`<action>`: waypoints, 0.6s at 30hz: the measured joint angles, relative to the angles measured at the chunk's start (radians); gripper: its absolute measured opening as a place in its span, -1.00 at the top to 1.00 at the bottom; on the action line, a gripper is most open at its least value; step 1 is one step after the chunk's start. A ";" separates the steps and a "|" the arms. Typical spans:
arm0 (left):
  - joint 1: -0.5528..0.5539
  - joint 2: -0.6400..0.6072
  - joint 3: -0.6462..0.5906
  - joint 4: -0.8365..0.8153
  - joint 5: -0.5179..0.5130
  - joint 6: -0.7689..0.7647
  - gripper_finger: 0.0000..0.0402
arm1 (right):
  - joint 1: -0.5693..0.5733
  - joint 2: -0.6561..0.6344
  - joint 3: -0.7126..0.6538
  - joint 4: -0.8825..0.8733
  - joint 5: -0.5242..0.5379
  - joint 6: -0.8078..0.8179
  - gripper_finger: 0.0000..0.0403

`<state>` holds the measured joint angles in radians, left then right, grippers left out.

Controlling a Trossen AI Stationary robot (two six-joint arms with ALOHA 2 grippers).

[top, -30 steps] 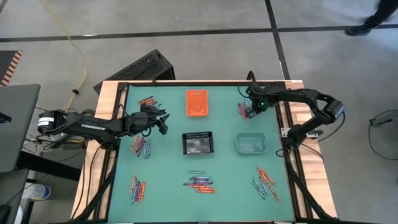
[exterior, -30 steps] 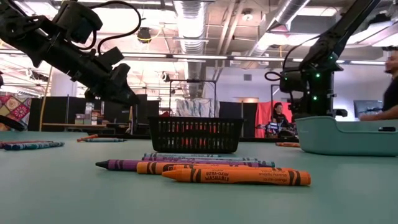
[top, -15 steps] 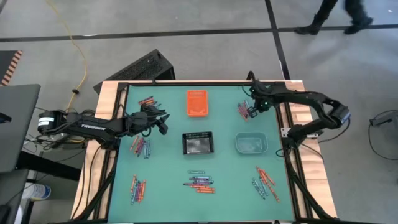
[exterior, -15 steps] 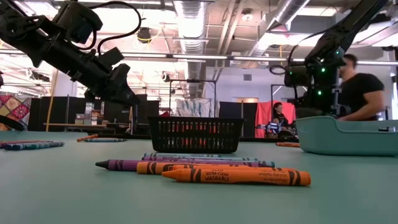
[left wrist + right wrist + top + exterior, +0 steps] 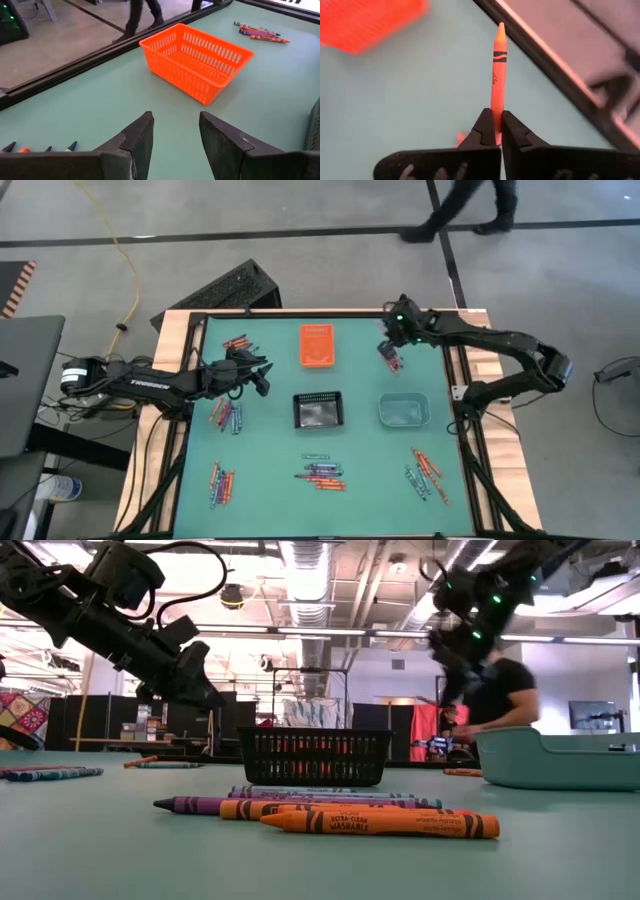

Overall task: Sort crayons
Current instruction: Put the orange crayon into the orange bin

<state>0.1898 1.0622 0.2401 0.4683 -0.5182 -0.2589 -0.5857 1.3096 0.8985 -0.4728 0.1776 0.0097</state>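
Crayons lie in several small groups on the green table: far left point(image 5: 236, 340), left point(image 5: 226, 415), near left point(image 5: 221, 483), near middle point(image 5: 321, 473), near right point(image 5: 425, 473) and far right point(image 5: 390, 360). My right gripper point(image 5: 393, 343) is above the far-right group, shut on an orange crayon point(image 5: 498, 65). My left gripper point(image 5: 262, 380) hangs open and empty over the table's left part; its fingers show apart in the left wrist view point(image 5: 175, 132). The orange bin point(image 5: 316, 345), black mesh bin point(image 5: 319, 410) and teal bin point(image 5: 404, 410) stand mid-table. My right gripper pinches the orange crayon between its two fingertips point(image 5: 485, 125), on the part of its wrapper toward the blunt end point(image 5: 496, 107). The crayon runs along the fingers and sticks out past them, its pointed tip point(image 5: 500, 27) away from the gripper. It is lifted clear of the table.
The orange bin point(image 5: 200, 60) is ahead of my left gripper, with crayons point(image 5: 260, 32) beyond it. A raised black frame point(image 5: 455, 380) runs around the table. A person walks on the floor beyond the far edge point(image 5: 470, 205) and shows behind the teal bin point(image 5: 505, 690).
My right gripper has risen from the far-right crayon group and shifted a little toward the table's far and left edges, carrying the orange crayon clear of the table. A person has walked leftward past the far side.
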 joint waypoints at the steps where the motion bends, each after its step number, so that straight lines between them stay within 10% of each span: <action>1: 0.000 0.000 0.000 0.002 0.000 0.000 0.26 | 0.030 0.021 0.026 0.019 0.000 -0.001 0.96; 12: 0.000 0.000 0.000 0.002 0.000 -0.015 0.26 | 0.223 0.350 0.367 0.052 -0.023 -0.400 0.96; 18: 0.000 0.000 0.000 -0.011 0.000 -0.021 0.26 | 0.197 0.534 0.611 -0.099 -0.023 -0.134 0.96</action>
<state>0.1898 1.0622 0.2398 0.4576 -0.5182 -0.2801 -0.3885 1.8437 1.5093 -0.5714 0.1551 -0.1245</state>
